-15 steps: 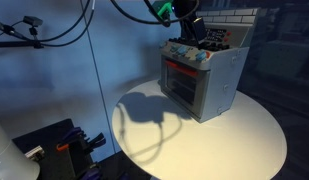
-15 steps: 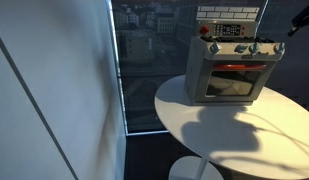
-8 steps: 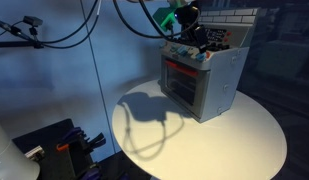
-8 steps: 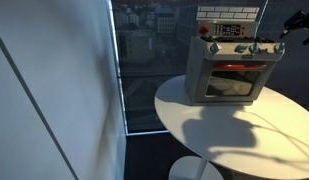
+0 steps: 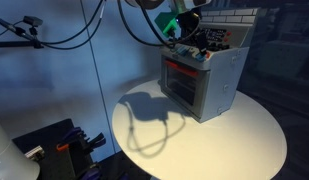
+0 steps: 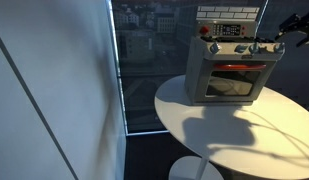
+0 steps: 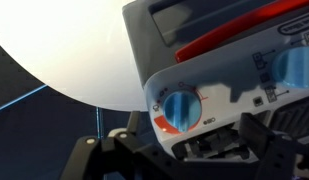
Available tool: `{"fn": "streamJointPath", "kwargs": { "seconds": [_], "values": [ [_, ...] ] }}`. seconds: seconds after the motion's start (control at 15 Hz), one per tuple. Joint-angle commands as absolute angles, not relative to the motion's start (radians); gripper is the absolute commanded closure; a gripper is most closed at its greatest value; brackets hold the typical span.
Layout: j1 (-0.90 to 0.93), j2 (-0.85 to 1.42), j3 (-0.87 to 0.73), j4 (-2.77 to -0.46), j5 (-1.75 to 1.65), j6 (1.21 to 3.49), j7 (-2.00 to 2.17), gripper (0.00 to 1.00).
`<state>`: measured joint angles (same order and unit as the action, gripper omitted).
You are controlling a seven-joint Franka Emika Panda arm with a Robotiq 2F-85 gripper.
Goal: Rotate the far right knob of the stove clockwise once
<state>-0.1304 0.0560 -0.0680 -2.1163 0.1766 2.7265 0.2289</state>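
Gripper (image 7: 189, 142) released and empty, just short of far right knob (image 7: 179, 107). An off-centre pinch could slip off it, or shove the light stove (image 6: 229, 75) across the bench (image 6: 244, 130).

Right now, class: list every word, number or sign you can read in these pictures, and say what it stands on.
None can be read.
Small dark print beside a blue knob on the stove, wrist view: too blurred.
Marks on the back panel, in an exterior view: too small.
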Motion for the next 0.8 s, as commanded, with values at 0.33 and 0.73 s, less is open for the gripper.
{"fn": "streamJointPath", "kwargs": {
  "seconds": [0.33,0.73],
  "values": [
    [-0.113,0.11,-0.069,-2.066,0.229,2.767,0.166,0.0],
    [-0.114,0.121,-0.069,-2.053,0.236,2.766,0.156,0.23]
  ]
}}
